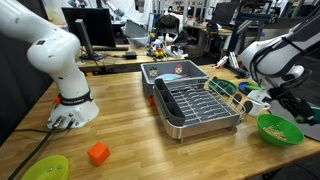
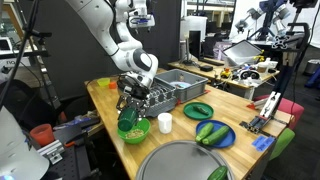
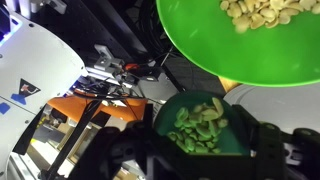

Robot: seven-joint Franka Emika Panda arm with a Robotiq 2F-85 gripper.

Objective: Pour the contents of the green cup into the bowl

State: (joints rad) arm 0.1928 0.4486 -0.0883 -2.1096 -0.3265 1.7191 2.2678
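green cup (image 3: 168, 112): clamped between the jaws of the gripper (image 3: 207, 150), pale green bits (image 3: 200, 128) held inside
cup axis: mouth turned to the wrist camera, long axis along the view line
bowl (image 3: 200, 30): just beside the cup rim, tan bits (image 3: 262, 12) seen inside

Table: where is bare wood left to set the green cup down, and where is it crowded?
Bare wood lies between the orange block and the dish rack, and along the rack's front edge. It is crowded around the bowl, hemmed by the rack and the white cup.
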